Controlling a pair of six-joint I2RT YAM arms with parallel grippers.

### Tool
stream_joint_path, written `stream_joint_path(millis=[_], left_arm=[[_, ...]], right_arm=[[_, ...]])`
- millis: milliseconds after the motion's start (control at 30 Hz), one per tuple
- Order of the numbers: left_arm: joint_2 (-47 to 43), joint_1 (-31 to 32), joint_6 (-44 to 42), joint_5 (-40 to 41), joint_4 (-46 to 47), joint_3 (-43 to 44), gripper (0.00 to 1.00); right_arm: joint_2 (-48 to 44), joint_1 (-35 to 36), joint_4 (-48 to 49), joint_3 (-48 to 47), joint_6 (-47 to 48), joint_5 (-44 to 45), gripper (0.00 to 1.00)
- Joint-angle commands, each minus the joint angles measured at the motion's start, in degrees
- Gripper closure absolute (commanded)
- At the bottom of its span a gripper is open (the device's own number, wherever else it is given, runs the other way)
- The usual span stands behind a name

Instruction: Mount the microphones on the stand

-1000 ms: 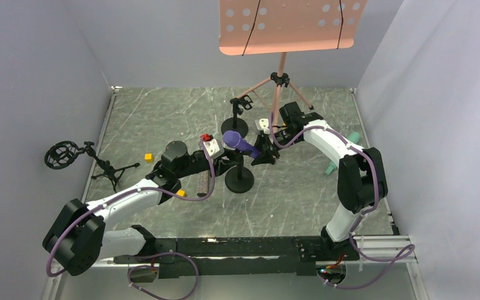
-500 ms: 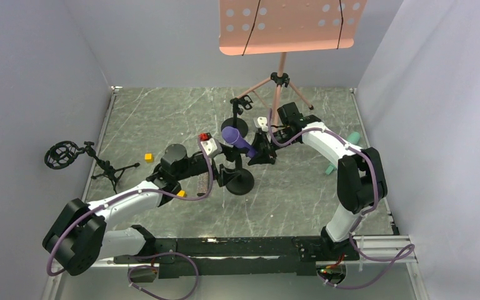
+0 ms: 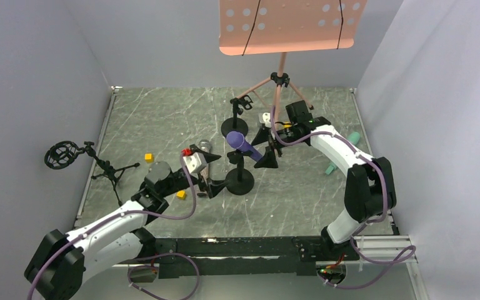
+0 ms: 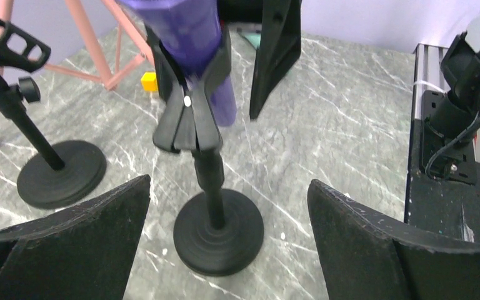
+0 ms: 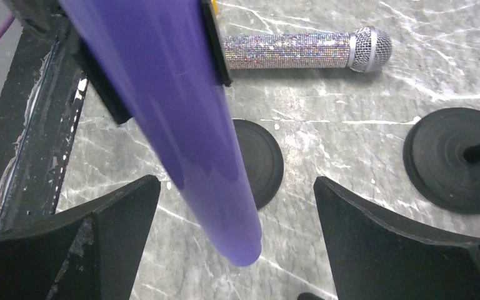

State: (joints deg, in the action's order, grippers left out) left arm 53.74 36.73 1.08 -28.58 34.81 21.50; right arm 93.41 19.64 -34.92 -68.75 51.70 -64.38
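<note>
The purple microphone (image 3: 242, 145) sits tilted in the clip (image 4: 190, 106) of the near black stand (image 3: 239, 182). My right gripper (image 3: 264, 148) is open, its fingers standing wide on either side of the microphone's (image 5: 187, 125) tail end without touching it. My left gripper (image 3: 217, 178) is open just to the left of the stand, whose pole and base (image 4: 219, 231) show between its fingers. The glittery microphone (image 5: 300, 51) lies flat on the table to the left of the stand. The mint-green microphone (image 3: 333, 165) lies at the right, partly hidden by the right arm.
A second black stand (image 3: 234, 125) with an empty clip stands farther back. A pink music stand (image 3: 281, 75) rises behind it. A small tripod with a round mount (image 3: 62, 155) is at the left. Two yellow cubes (image 3: 149, 157) (image 3: 180, 194) lie near the left arm.
Both grippers have opened. The right let go of the purple microphone, which stays in the clip. The left released the stand and drew back toward the near left.
</note>
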Motion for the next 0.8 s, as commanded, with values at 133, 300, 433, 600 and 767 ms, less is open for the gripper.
stream_joint_path(millis=[133,300,433,600,767], left_arm=[[-7.1,-0.1,1.2,2.1,-0.1,-6.2,0.01],[-8.7,0.0,0.1,2.4,-5.7,-3.1,0.01],[-6.9,0.0,1.4,3.1,-5.4,-2.2,0.01],[-2.5,0.0,6.7,2.8,5.2,-5.9,0.01],[0.4,0.0,9.9,3.8,8.3,-7.0,0.01]], right_arm=[[-9.1,-2.2,-8.7,-1.6,5.2,2.2,0.0],[-17.5,-3.0,-8.5,1.1,-0.3,5.1,0.0],[-26.4,-8.1,4.4,12.5,-13.6,-0.3,0.0],[-32.9,-15.9,19.3,26.1,-18.2,-18.3,0.0],[-29.6,-15.7,6.6,22.7,-4.4,-16.0,0.0]])
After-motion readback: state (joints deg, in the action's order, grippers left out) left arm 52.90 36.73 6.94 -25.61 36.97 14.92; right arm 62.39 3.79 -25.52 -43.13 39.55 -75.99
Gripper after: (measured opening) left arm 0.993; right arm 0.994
